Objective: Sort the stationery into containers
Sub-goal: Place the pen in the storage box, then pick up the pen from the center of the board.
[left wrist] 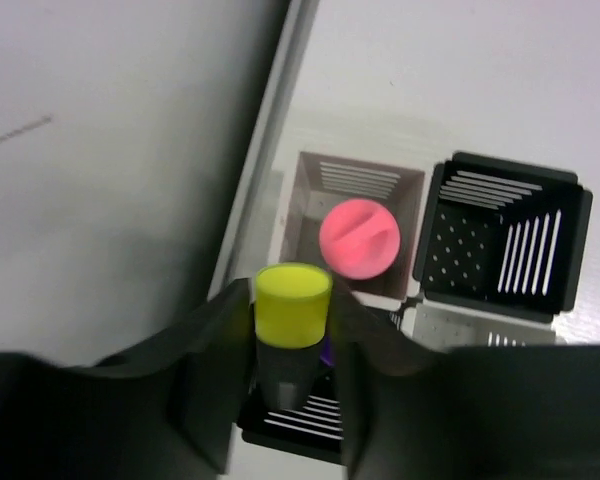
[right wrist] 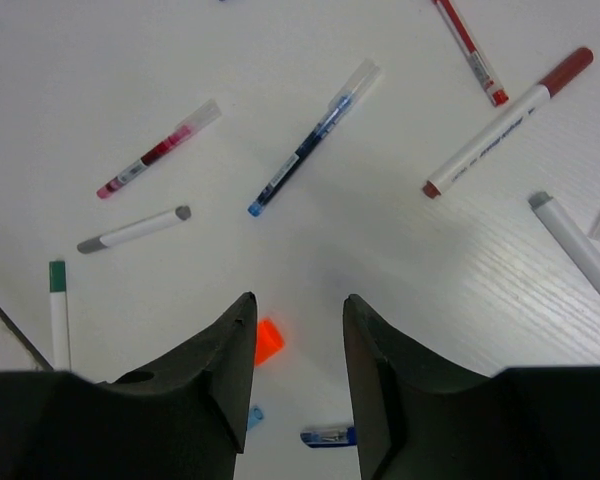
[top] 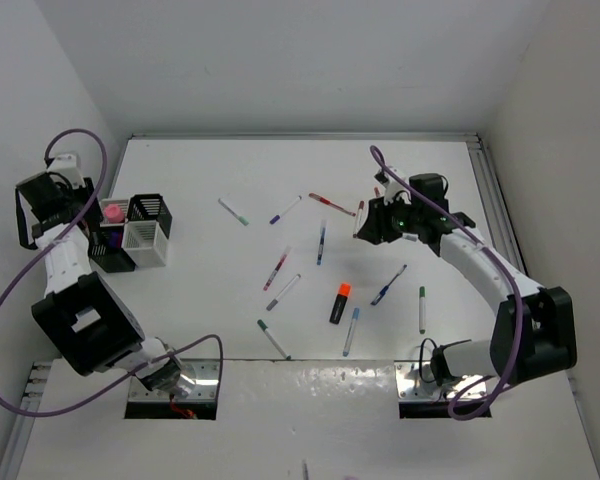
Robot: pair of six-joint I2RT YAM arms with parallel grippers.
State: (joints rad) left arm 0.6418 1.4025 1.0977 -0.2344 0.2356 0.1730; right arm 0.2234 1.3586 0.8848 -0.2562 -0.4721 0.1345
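At the left edge of the surface [top: 450, 180], four containers stand in one tight square block: two black and two white [top: 145, 241]. This grouping probably keeps every drop point within one short reach of the left arm.

The left fingers [left wrist: 205, 380] are closed on one yellow highlighter [left wrist: 292, 295]. It is held upright, cap up, directly above the near black container [left wrist: 290, 425]. The upright hold suits a straight drop through the opening. The highlighter is not yet inside.

One pink stick [left wrist: 358, 238] stands in the wall-side container [left wrist: 305, 200], so that item counts as sorted. The far black container [left wrist: 500, 235] shows no contents in the left wrist view.

The right fingers [right wrist: 215, 370] stand apart and grip nothing. They hover above the scattered pens [top: 321, 243] toward the far right of the surface, placed, by judgement, to select the next item. An orange-capped highlighter [right wrist: 507, 122] lies just beyond the fingertips.

Count of unsorted items in the top view:
- Thin pens in plain view: ten, lying flat and well apart, at mixed angles.
- Orange-black highlighter [top: 340, 303]: one, near the centre.
- Pens partly hidden by the right arm: number cannot be told.

Most of the task remains.
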